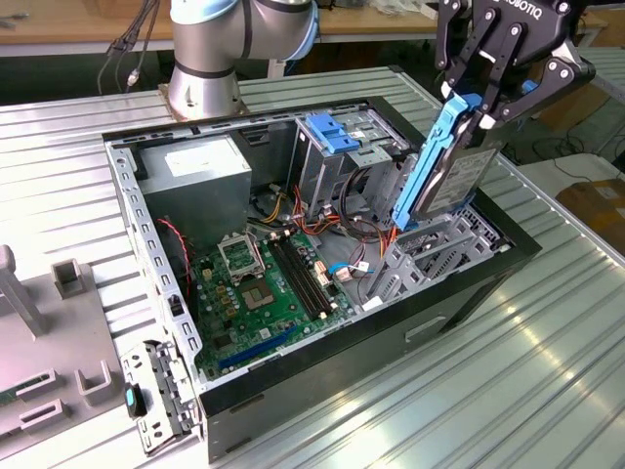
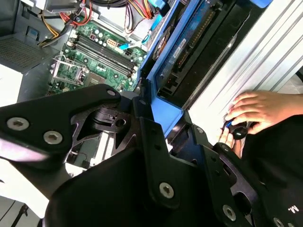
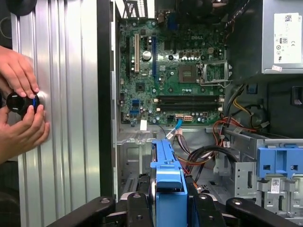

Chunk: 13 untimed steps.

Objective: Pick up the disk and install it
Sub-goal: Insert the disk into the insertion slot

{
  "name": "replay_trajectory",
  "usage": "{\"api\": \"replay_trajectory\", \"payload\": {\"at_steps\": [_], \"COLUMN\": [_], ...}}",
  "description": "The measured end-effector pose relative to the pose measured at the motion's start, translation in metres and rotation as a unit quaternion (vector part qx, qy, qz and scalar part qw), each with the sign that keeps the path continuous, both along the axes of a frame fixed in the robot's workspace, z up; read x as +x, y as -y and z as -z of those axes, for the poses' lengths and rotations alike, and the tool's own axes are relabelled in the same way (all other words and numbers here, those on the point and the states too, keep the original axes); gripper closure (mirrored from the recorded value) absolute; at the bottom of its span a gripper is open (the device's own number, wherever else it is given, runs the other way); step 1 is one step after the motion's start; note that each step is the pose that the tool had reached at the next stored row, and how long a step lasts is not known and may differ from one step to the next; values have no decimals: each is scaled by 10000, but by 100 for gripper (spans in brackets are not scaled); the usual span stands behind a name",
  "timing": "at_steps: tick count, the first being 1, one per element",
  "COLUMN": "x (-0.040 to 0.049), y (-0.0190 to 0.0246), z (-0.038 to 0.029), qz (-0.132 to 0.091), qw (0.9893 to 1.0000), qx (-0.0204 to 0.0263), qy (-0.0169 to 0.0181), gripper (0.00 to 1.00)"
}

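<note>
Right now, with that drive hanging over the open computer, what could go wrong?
1. The pincer holds the disk upright by one end; it could slip and fall on the motherboard.
2. Loose cables lie beside the bay under it and might get snagged or pinched.
3. A person's hands rest on the table beside the case, perhaps close enough to be hit.

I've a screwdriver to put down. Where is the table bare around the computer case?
The ribbed table is bare along the case's black wall, and beside the arm's base. Grey fixtures crowd the exterior view's left.
</note>
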<state>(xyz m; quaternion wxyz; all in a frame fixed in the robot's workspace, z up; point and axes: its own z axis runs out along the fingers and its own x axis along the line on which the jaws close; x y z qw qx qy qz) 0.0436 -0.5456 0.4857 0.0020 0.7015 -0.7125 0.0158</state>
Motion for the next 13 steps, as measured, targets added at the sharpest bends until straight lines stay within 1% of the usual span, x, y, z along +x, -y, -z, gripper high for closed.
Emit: {"api": "replay_trajectory", "payload": {"at_steps": [1,2,7,9,11,13], "x": [23,31,62,66,71,76], "y": [15,20,24,36,50,75], "z": [22,47,85,117,133,164], "qz": [10,83,239,239,239,240], "qw": [10000,10000,9997,9997,9997,9997], "qx": [0,-1,1,-1,-2,0], "qy": [-1,-1,-1,-1,-1,-1], "gripper": [63,63,63,63,63,63]}}
